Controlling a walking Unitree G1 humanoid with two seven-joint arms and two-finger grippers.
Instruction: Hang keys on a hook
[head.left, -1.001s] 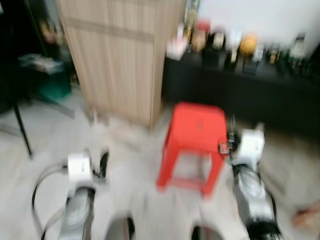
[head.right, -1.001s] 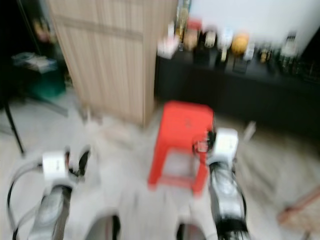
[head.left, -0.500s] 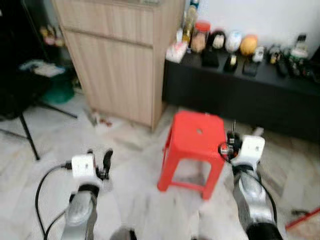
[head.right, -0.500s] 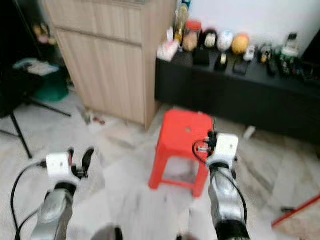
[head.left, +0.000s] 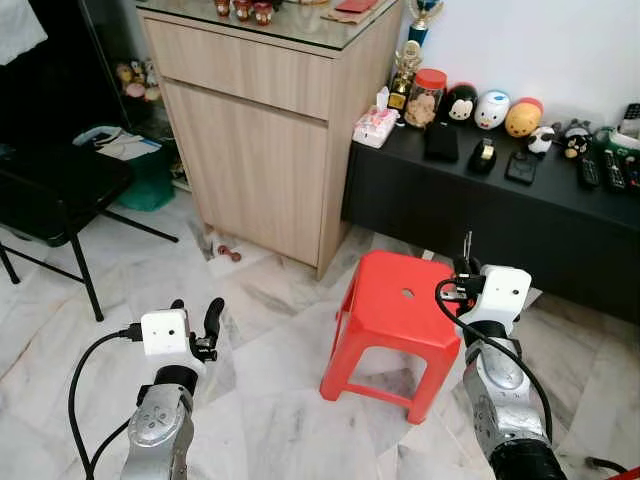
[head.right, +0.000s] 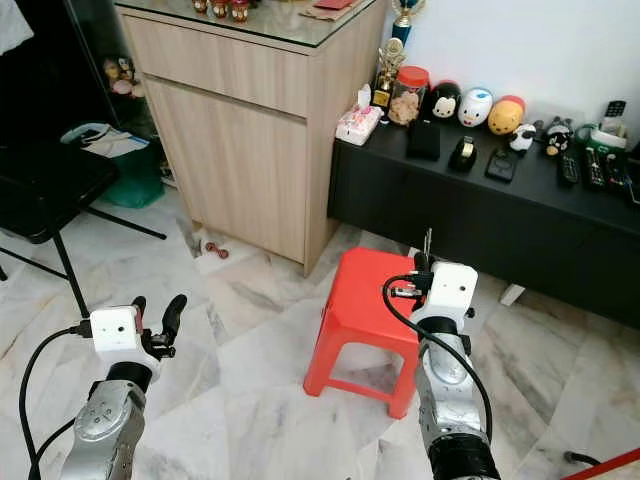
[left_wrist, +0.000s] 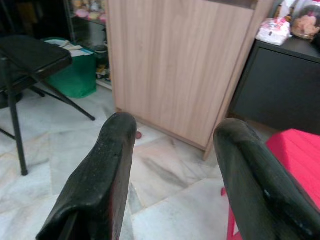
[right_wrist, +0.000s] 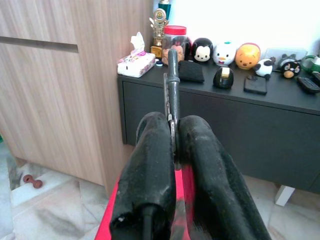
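Here, the right gripper (right_wrist: 173, 131) clenches the keys (right_wrist: 172, 85) upright above a red stool (head.left: 397, 300); the left gripper (left_wrist: 172, 150) hangs released (idle). Carry them level, grip firm, until a hook appears.

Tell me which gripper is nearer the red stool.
Right. The right gripper, shut on a key, hovers at the stool edge; the left gripper hangs apart over the floor.

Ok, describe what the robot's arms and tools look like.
Both arms are silver and rounded. Each ends in a white boxy wrist block and a tool of two long, matte black fingers: left tool, right tool. Black cables loop out beside each wrist.
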